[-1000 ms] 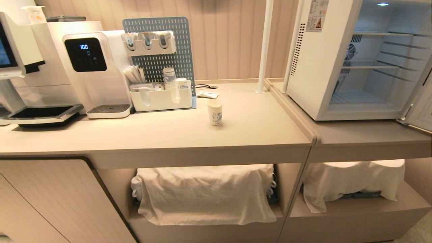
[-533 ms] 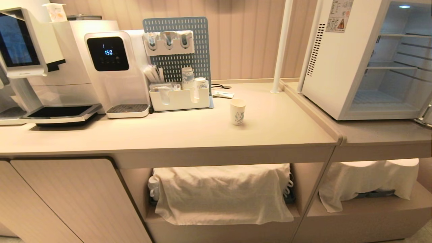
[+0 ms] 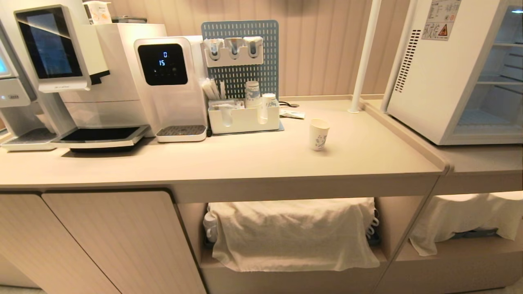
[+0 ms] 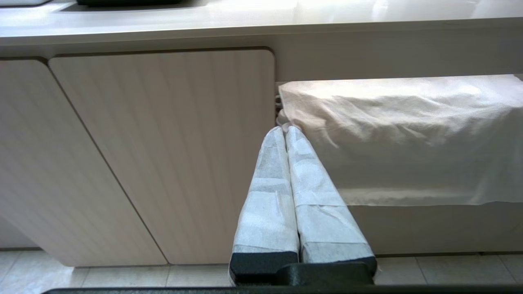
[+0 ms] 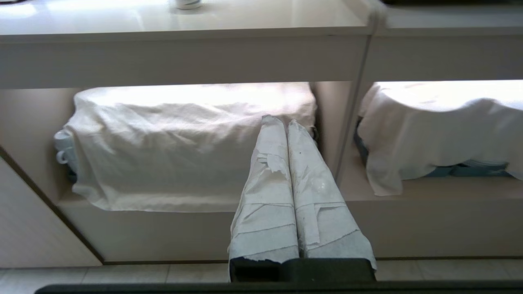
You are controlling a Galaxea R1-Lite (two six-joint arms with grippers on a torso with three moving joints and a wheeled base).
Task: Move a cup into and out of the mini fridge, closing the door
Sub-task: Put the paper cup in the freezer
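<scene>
Two claws hang low in front of the counter, both pressed together and holding nothing — the left gripper (image 4: 285, 130) faces a cupboard door (image 4: 163, 155), the right gripper (image 5: 284, 121) faces a white cloth (image 5: 184, 147). Up on the counter (image 3: 229, 163) the cup (image 3: 318, 134) stands upright, near the mini fridge (image 3: 433, 81), which is open. It lies above and ahead — I think the right claw is nearer.

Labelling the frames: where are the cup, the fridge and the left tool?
cup (image 3: 318, 134): head view, its side wall.
fridge (image 3: 433, 81): head view, its white side panel.
left tool (image 4: 285, 130): left wrist view, between the shut fingertips.
</scene>
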